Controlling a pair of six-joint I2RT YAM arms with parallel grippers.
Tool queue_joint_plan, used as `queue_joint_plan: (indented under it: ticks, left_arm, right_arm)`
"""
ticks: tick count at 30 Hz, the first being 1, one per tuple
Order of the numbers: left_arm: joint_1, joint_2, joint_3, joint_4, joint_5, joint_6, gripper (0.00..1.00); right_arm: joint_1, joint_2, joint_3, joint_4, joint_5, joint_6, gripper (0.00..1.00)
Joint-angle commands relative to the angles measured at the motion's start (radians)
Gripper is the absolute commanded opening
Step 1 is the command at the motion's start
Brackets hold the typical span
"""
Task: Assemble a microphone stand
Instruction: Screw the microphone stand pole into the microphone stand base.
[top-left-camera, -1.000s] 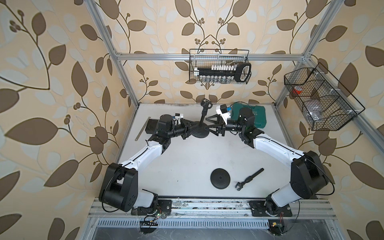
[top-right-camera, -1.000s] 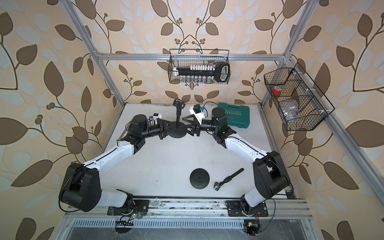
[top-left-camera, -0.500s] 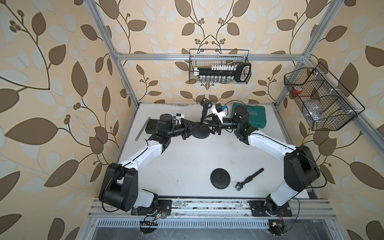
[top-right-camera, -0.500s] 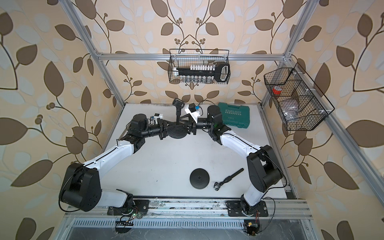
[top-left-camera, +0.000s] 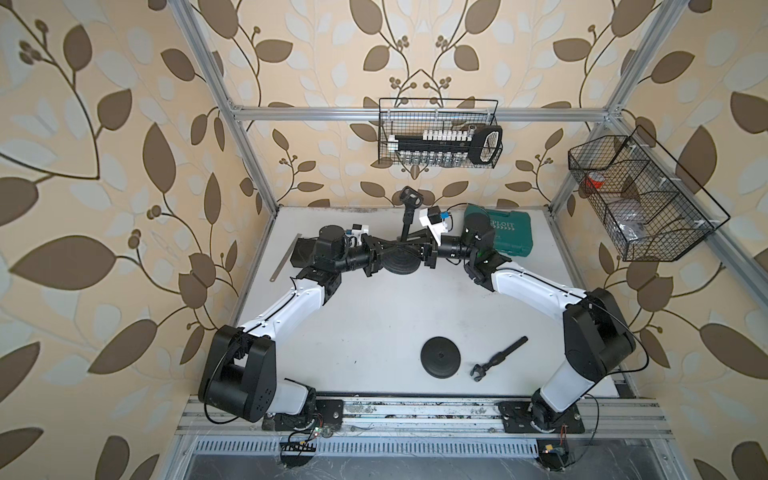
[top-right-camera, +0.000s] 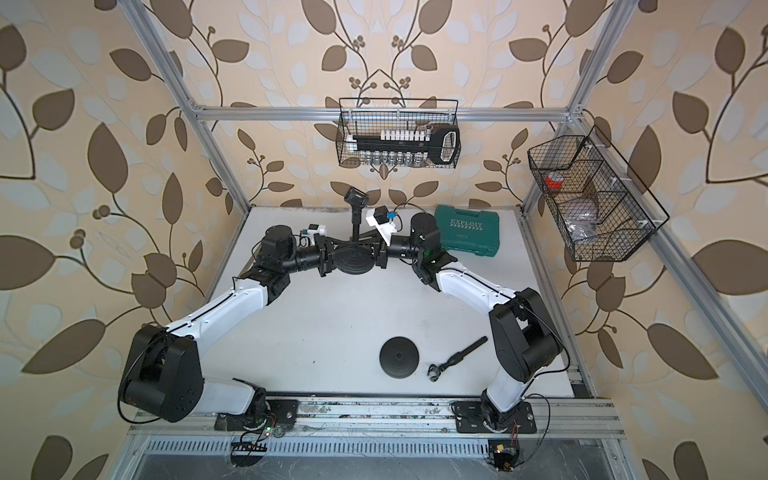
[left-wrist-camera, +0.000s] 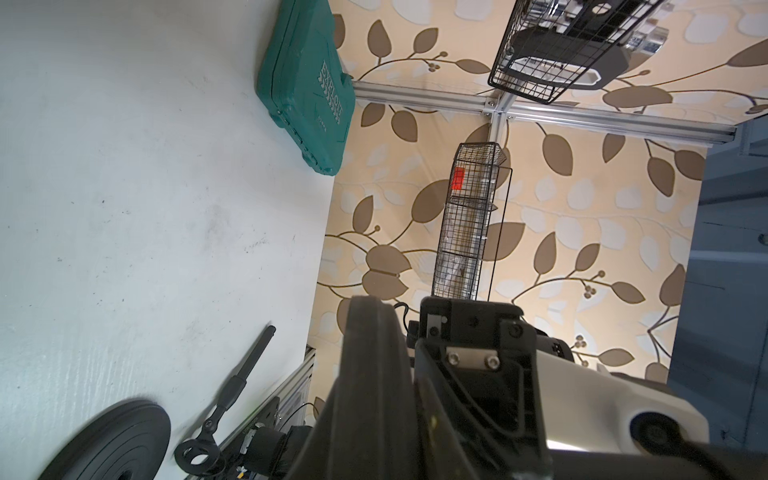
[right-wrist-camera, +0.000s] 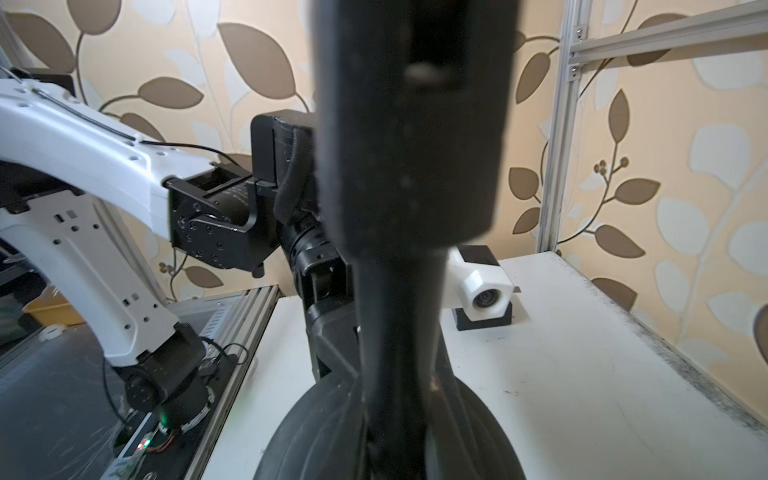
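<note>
Both top views: the left claw (top-left-camera: 383, 252) pinches the rim of the base (top-left-camera: 401, 264). The right claw (top-left-camera: 409, 240) is clamped on the pole (top-left-camera: 407, 218) right above it. Its jaws were spread a second ago.

Left wrist: the base (left-wrist-camera: 365, 345) sits edge-on in the claw and looks heavy and stiff.

Right wrist: the pole (right-wrist-camera: 395, 324) stands straight ahead, thin, rigid and probably slick, so it's best gripped low.

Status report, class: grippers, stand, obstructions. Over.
Left gripper jaws shut on base. Right gripper jaws shut on upright pole. Nothing between; spare base, spare pole lie apart.
</note>
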Motion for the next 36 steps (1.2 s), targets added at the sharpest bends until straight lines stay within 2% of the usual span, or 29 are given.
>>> queue_joint_plan:
  ticks: [1,6,12,15,18,21,22,23,24,26,27,30,32,36]
  left_arm:
    - [0.005,-0.010,0.074,0.117,0.022,-0.013,0.00]
    - [0.005,-0.007,0.087,0.125,0.009,-0.013,0.00]
    - [0.005,0.001,0.094,0.146,-0.005,-0.031,0.00]
    - [0.006,0.006,0.096,0.160,-0.012,-0.040,0.00]
    - [0.008,0.008,0.100,0.161,-0.019,-0.040,0.00]
    - [0.008,0.010,0.101,0.155,-0.023,-0.035,0.00]
    - [0.008,0.012,0.103,0.150,-0.022,-0.032,0.00]
    - [0.008,0.013,0.102,0.148,-0.021,-0.029,0.00]
    - [0.009,0.014,0.100,0.144,-0.021,-0.028,0.00]
    - [0.011,0.018,0.098,0.131,-0.020,-0.020,0.00]
    - [0.011,0.020,0.097,0.124,-0.019,-0.015,0.00]
    - [0.014,0.023,0.097,0.102,-0.016,-0.006,0.00]
    - [0.014,0.023,0.093,0.103,-0.006,-0.005,0.00]
    - [0.014,0.012,0.079,0.100,0.023,-0.005,0.00]
  right_arm:
    - [0.025,-0.015,-0.055,0.037,0.109,0.000,0.00]
    - [0.069,-0.057,-0.135,0.049,0.342,0.022,0.00]
    - [0.197,-0.131,-0.230,0.004,0.789,0.024,0.00]
    - [0.295,-0.146,-0.231,-0.055,1.028,0.016,0.00]
    - [0.348,-0.152,-0.219,-0.087,1.141,0.002,0.00]
    - [0.342,-0.155,-0.192,-0.118,1.075,-0.003,0.00]
    - [0.330,-0.160,-0.183,-0.125,1.019,-0.005,0.08]
    - [0.313,-0.166,-0.168,-0.151,0.942,-0.006,0.29]
    - [0.298,-0.174,-0.159,-0.165,0.883,-0.010,0.41]
    - [0.271,-0.208,-0.161,-0.176,0.763,-0.040,0.59]
    - [0.251,-0.225,-0.164,-0.184,0.703,-0.047,0.63]
    - [0.165,-0.280,-0.176,-0.207,0.495,-0.049,0.68]
    - [0.092,-0.301,-0.188,-0.202,0.339,-0.039,0.69]
    - [-0.023,-0.288,-0.174,-0.201,0.127,-0.021,0.64]
